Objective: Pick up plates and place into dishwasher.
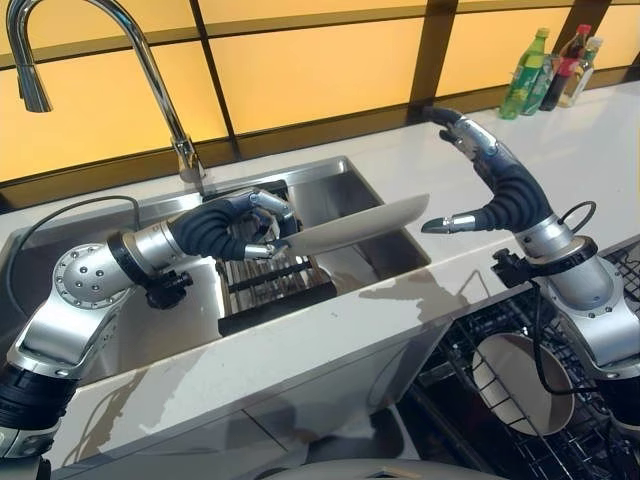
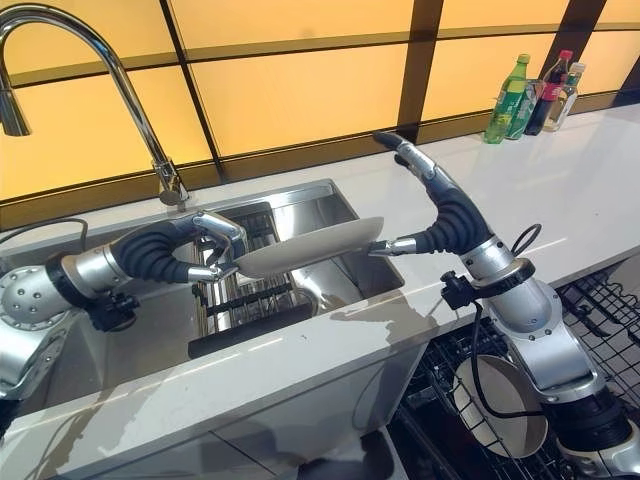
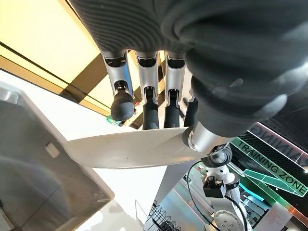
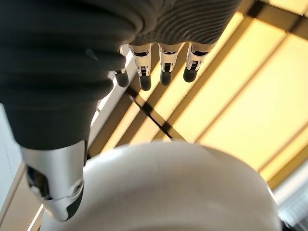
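I see the sink (image 1: 370, 215) set in the counter (image 1: 600, 150). A white plate (image 1: 355, 226) hangs steeply tilted above it. My left hand (image 1: 245, 228) pinches its near rim; my right hand (image 1: 490, 185), fingers straight, thumb at the far rim.

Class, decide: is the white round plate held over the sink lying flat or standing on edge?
Closer to standing on edge, steeply tilted. The white round plate shows edge-on above the steel sink, pinched by the left hand.
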You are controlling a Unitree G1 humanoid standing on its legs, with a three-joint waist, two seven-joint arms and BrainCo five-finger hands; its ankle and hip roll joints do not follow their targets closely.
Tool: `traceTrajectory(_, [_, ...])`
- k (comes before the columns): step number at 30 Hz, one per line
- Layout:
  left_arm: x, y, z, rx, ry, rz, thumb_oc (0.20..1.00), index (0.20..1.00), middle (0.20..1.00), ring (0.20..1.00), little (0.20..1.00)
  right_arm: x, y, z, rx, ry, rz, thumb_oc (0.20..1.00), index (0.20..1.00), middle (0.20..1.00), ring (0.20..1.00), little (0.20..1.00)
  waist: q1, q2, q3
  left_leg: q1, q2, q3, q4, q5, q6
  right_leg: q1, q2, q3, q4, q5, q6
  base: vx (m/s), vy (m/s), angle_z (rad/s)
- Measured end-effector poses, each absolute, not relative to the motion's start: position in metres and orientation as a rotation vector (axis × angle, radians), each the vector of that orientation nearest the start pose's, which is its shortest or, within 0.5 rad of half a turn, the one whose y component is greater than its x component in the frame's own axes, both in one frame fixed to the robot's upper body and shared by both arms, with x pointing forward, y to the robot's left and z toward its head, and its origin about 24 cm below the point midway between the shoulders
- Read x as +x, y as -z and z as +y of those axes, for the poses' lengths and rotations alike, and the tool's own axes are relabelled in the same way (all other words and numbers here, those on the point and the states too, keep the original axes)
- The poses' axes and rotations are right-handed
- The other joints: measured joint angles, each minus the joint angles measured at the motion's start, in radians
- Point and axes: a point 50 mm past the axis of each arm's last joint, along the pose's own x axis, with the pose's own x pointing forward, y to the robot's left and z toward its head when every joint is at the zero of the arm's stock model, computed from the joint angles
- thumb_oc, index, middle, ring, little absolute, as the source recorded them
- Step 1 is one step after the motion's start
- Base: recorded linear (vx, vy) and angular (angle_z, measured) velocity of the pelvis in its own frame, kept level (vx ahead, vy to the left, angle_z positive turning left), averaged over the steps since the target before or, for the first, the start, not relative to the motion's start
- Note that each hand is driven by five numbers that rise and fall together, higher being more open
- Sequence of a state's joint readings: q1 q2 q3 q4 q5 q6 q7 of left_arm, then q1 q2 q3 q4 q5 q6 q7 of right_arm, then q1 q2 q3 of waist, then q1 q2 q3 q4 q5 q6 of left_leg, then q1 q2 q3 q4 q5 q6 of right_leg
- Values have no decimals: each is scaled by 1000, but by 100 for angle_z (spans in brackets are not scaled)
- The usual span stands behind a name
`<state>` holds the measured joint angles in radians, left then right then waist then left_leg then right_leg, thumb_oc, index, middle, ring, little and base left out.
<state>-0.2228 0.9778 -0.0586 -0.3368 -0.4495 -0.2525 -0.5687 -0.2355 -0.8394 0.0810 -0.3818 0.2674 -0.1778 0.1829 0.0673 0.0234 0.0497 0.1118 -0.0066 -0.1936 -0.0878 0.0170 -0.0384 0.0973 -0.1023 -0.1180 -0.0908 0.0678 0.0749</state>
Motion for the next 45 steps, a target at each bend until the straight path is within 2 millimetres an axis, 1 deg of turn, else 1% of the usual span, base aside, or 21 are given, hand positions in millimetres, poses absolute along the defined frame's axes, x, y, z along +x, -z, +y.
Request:
traceTrajectory(3, [237, -219, 191, 707, 876, -538, 200, 200, 200, 200, 200, 247, -214, -182, -713, -615, -555, 1000, 1000, 1000, 1000, 1000, 1, 0, 0, 0, 1, -1, 0, 0, 0, 1, 0, -1, 0, 0, 0, 0, 0, 0])
traceTrajectory(10, [237, -219, 191, 710, 876, -540, 200, 200, 200, 200, 200, 246, -213, -182, -684, -649, -525, 1000, 1000, 1000, 1000, 1000, 2, -2, -1, 1, 1, -2, 0, 0, 0, 2, 0, -2, 0, 0, 0, 0, 0, 0])
traceTrajectory(15, [237, -218, 190, 688, 886, -536, 200, 200, 200, 200, 200, 247, -203, -167, -646, -714, -513, 1000, 1000, 1000, 1000, 1000, 1, -2, -1, 3, 1, -2, 0, 0, 0, 4, 0, -2, 0, 0, 0, 0, 0, 0])
traceTrajectory(19, [238, -213, 187, 672, 921, -501, 200, 200, 200, 200, 200, 251, -208, -155, -650, -754, -547, 1000, 1000, 1000, 1000, 1000, 2, -2, -1, 7, 0, -2, 0, 1, 1, 8, -1, -2, 0, 0, 0, 0, 0, 0])
traceTrajectory(21, [238, -210, 185, 651, 939, -484, 200, 200, 200, 200, 200, 251, -212, -153, -654, -759, -565, 1000, 1000, 1000, 1000, 1000, 2, -2, -1, 10, 1, -1, 0, 1, 1, 11, -2, -2, 0, 0, 0, 0, 0, 0])
traceTrajectory(24, [239, -211, 183, 644, 955, -486, 200, 200, 200, 200, 200, 252, -216, -148, -659, -774, -585, 1000, 1000, 1000, 1000, 1000, 4, -3, -2, 15, 0, -1, 0, 0, 1, 16, -2, -2, 0, -1, 1, 0, 0, 0])
traceTrajectory(26, [240, -212, 179, 647, 982, -484, 200, 200, 200, 200, 200, 253, -215, -142, -663, -805, -585, 1000, 1000, 1000, 1000, 1000, 5, -5, -4, 16, 0, -2, 0, 0, 1, 18, -2, -2, 0, -1, 1, 43, -1, 0])
traceTrajectory(33, [245, -208, 175, 645, 1019, -415, 200, 200, 200, 200, 200, 267, -217, -136, -701, -819, -554, 1000, 1000, 1000, 1000, 1000, 9, -9, -10, 18, -4, -3, 0, 2, 2, 21, -4, -3, 0, -1, 2, 12, 5, 0])
traceTrajectory(39, [245, -209, 175, 647, 1019, -409, 200, 200, 200, 200, 200, 267, -212, -134, -712, -848, -523, 1000, 1000, 1000, 1000, 1000, 30, -9, -11, 18, -5, -4, 1, 2, 3, 22, -4, -4, 0, -1, 2, 6, 2, 0])
traceTrajectory(40, [245, -209, 175, 646, 1020, -409, 200, 200, 200, 200, 200, 267, -212, -134, -715, -855, -518, 922, 922, 922, 922, 922, 32, -9, -12, 18, -5, -5, 0, 2, 2, 23, -4, -6, 0, -2, 2, -3, 4, 4])
traceTrajectory(41, [245, -209, 175, 647, 1020, -409, 200, 200, 200, 200, 200, 267, -211, -134, -720, -862, -513, 693, 693, 693, 693, 693, 32, -9, -13, 18, -5, -7, 0, 2, 2, 24, -5, -8, 0, -2, 3, -3, 2, 4])
traceTrajectory(42, [245, -209, 175, 647, 1019, -409, 200, 200, 200, 200, 200, 267, -211, -134, -726, -868, -509, 332, 332, 332, 332, 332, 34, -9, -15, 18, -6, -8, 0, 2, 3, 24, -5, -9, 0, -2, 3, -5, 3, 5])
traceTrajectory(43, [245, -210, 175, 648, 1018, -409, 200, 200, 200, 200, 200, 267, -211, -134, -733, -873, -504, 200, 200, 200, 200, 200, 35, -10, -16, 18, -6, -11, 0, 2, 3, 25, -5, -11, 0, -3, 3, -4, 4, 7])
traceTrajectory(45, [245, -210, 176, 646, 1009, -410, 200, 200, 200, 200, 200, 266, -209, -134, -763, -895, -493, 200, 200, 200, 200, 200, 35, -12, -17, 17, -7, -16, 0, 2, 3, 28, -6, -17, 0, -4, 4, -3, 4, 8])
